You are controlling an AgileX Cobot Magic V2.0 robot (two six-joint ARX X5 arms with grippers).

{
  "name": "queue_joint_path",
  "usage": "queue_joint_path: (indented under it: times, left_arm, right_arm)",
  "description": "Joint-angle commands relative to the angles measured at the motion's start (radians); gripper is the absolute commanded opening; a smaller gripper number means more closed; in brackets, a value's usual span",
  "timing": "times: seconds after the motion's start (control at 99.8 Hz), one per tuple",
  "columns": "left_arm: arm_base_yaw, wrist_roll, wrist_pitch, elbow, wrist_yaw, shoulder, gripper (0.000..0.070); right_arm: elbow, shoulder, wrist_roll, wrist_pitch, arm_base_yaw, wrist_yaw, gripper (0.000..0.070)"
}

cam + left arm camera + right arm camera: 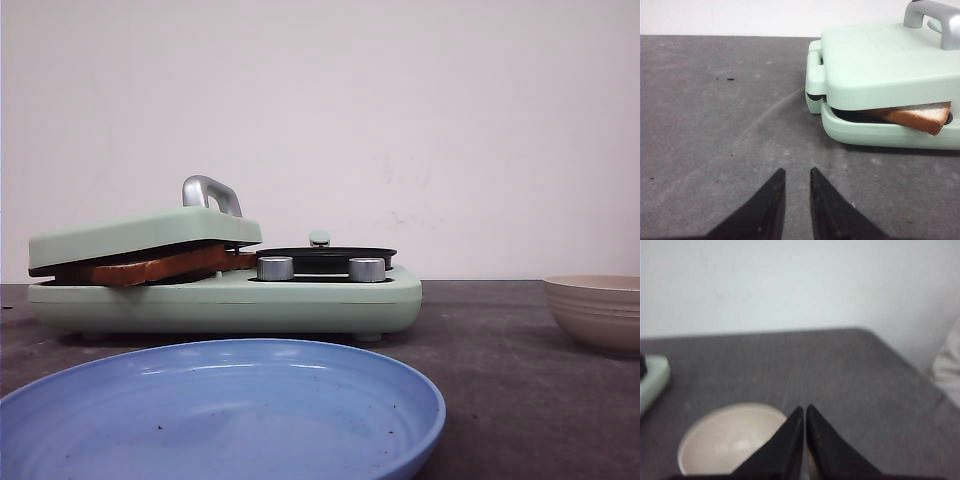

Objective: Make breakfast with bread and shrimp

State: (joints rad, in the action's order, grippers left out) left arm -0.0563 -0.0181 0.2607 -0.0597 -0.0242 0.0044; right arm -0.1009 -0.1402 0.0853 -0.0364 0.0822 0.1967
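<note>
The bread (pixel 150 268) lies toasted brown inside a mint-green sandwich maker (pixel 300 300), whose lid (pixel 880 65) rests tilted on it. One crust corner of the bread (pixel 920 119) sticks out of the gap. My left gripper (pixel 796 171) hovers over the grey table beside the maker, slightly open with nothing between its fingers. My right gripper (pixel 804 407) is shut and empty, above the edge of a beige bowl (pixel 730 450). No shrimp shows in any view. Neither gripper appears in the front view.
A blue plate (pixel 220 400) fills the front of the table. The beige bowl (pixel 597 310) stands at the right and looks empty. The maker has a silver lid handle (pixel 210 192), two knobs (pixel 275 268) and a black pan (pixel 325 255).
</note>
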Motion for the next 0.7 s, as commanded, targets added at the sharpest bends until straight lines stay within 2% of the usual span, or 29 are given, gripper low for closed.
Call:
queue_joint_path:
  times: [0.0, 0.14, 0.401, 0.561, 0.691]
  left_arm:
    - [0.0, 0.002, 0.007, 0.015, -0.003, -0.001, 0.0028]
    - [0.0, 0.002, 0.007, 0.015, -0.003, -0.001, 0.0028]
    - [0.0, 0.002, 0.007, 0.015, -0.003, -0.001, 0.0028]
    - [0.0, 0.002, 0.008, 0.015, -0.003, -0.001, 0.0028]
    - [0.0, 0.002, 0.008, 0.015, -0.003, -0.001, 0.0028]
  right_arm:
    - [0.032, 0.019, 0.005, 0.015, -0.006, -0.022, 0.0]
    - [0.089, 0.063, 0.004, -0.015, -0.008, -0.055, 0.0]
    - [0.089, 0.077, 0.004, -0.132, -0.009, -0.035, 0.0]
    - [0.089, 0.089, -0.019, -0.134, -0.012, -0.02, 0.0]
    - [0.089, 0.141, -0.018, -0.113, -0.014, -0.05, 0.0]
